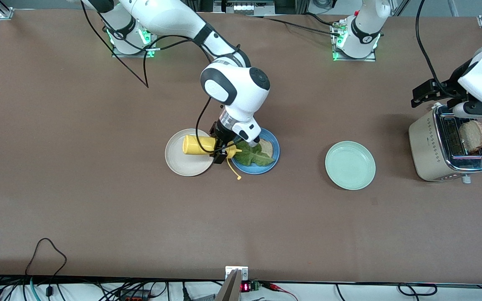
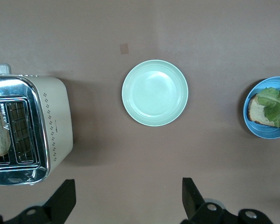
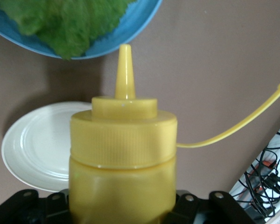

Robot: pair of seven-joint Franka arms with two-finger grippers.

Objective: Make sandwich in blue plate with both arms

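Note:
The blue plate (image 1: 271,161) holds one toast slice (image 1: 267,147) with a green lettuce leaf (image 1: 254,155) on it. My right gripper (image 1: 223,150) is shut on a yellow mustard bottle (image 1: 197,145), held on its side over the gap between the cream plate and the blue plate. In the right wrist view the bottle (image 3: 123,154) points its nozzle at the blue plate's rim (image 3: 130,28) and the lettuce (image 3: 65,18). My left gripper (image 1: 471,110) hangs open and empty over the toaster (image 1: 433,150), where a second toast slice (image 1: 473,136) stands in a slot. Its fingers (image 2: 65,198) are wide apart.
A cream-white plate (image 1: 180,161) lies beside the blue plate toward the right arm's end. A pale mint-green plate (image 1: 350,165) lies between the blue plate and the toaster. The bottle's cap strap (image 1: 233,169) dangles loose. Cables run along the table's front edge.

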